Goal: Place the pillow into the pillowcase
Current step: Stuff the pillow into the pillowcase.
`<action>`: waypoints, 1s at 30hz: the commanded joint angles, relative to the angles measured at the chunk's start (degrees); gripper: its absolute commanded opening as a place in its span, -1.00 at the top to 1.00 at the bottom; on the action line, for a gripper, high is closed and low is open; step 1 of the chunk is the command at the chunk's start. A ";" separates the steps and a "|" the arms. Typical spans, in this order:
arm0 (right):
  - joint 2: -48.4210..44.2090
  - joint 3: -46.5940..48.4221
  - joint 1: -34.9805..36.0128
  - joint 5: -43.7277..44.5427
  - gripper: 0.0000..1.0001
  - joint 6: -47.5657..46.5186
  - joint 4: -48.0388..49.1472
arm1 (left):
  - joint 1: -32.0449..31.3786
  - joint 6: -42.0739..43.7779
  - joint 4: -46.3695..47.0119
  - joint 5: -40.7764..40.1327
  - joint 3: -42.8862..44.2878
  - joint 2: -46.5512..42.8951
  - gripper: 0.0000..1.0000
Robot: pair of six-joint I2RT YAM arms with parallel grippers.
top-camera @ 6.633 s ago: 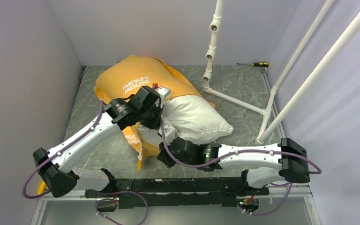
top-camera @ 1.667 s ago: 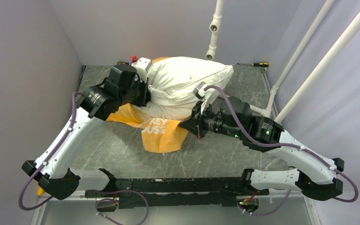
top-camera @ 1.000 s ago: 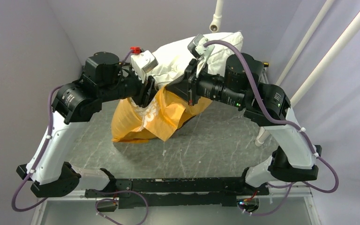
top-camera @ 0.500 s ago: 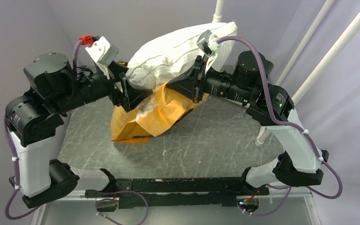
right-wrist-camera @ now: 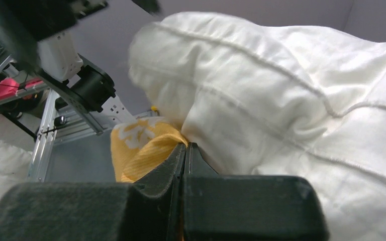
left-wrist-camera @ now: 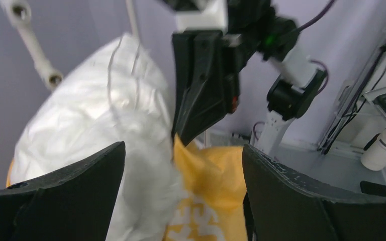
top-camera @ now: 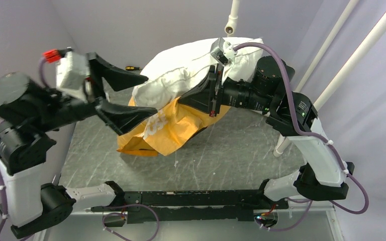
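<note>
Desk (top-camera: 241, 145) fills the bottom half of the top view, grey and marbled. The pillow (top-camera: 181, 70) is the big white lump up in the upper middle of the frame, lifted off the desk and tilted, high end toward the upper right; as far as I can see only its lower end is tucked into anything.

The pillowcase (top-camera: 166, 130) hangs below it, centre of the frame, bunched and orange-yellow, its bottom slumped on the desk; so I'd say we're maybe a small part of the way, with most of the pillow showing bare.

Right gripper (top-camera: 181, 98) comes in from the right and is pinched tight on the orange edge at the case's mouth, right against the pillow; the wrist view shows the fabric caught between closed fingers. Left gripper (top-camera: 150, 94), left of centre, is spread wide and holding nothing, the pillow just in front of it.

What's left, I reckon: grab the other side of the mouth and work the case up over nearly the whole pillow; it looks floppy and likely to slip out.
</note>
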 commanded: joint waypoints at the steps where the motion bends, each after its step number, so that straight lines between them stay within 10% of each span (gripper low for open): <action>1: -3.36 0.92 -0.13 0.70 1.00 1.15 13.27 | -0.53 0.87 12.86 6.39 0.94 -1.19 -0.77; 21: -4.56 -0.88 -3.40 -14.16 1.00 4.21 14.76 | 1.79 1.51 1.01 15.53 -6.71 10.07 -0.64; 30: -7.50 -1.38 -3.49 -4.98 1.00 2.38 13.42 | 5.94 2.62 -4.45 27.93 -4.08 8.68 -0.47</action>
